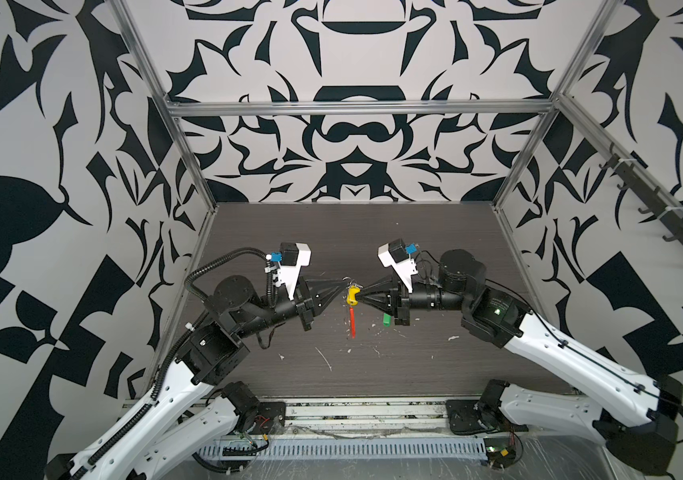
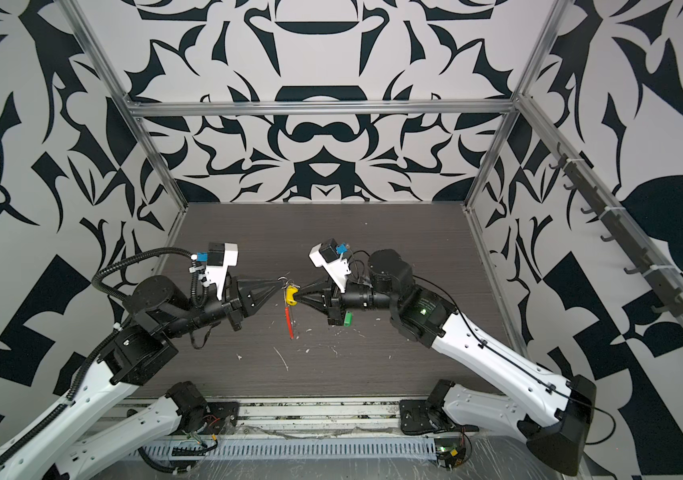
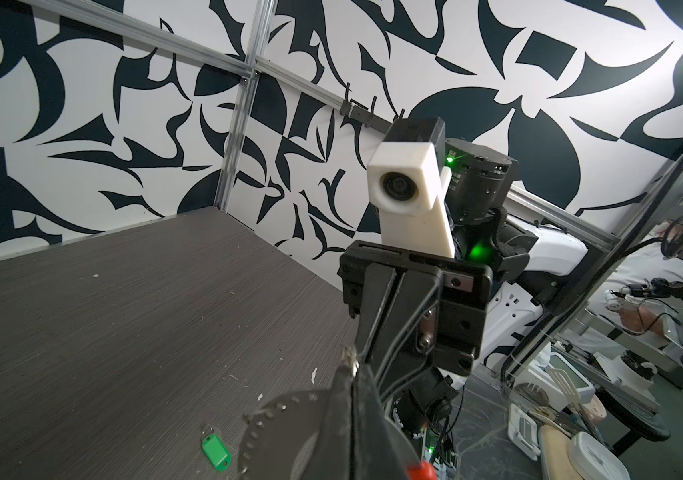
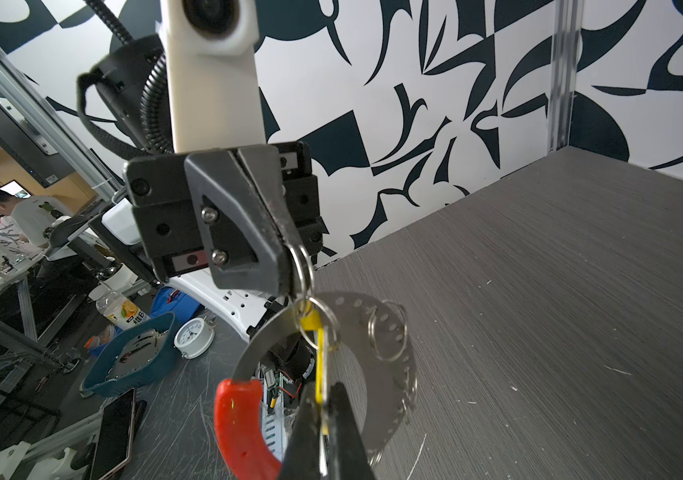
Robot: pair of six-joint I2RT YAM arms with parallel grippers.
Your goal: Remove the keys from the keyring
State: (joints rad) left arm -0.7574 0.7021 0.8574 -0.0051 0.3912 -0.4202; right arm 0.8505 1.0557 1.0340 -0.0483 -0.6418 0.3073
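Mostly hidden in left wrist view: my left gripper (image 3: pixel 350 370) blocks yellow key, perforated strip (image 3: pixel 273 415) cut off at frame edge. Left gripper clenched on keyring (image 4: pixel 303 266). Right gripper (image 4: pixel 323 401) clamped on yellow key (image 4: pixel 319 361), which hangs from ring between both tips. Green key (image 1: pixel 386 319) lies loose on table (image 1: pixel 435 249) well below right gripper, apart from ring

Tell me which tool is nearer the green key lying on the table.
Right. The right tool, shut on the yellow key, hangs well above and beside the green key; the left tool, shut on the keyring, is farther, on the yellow key's other side.
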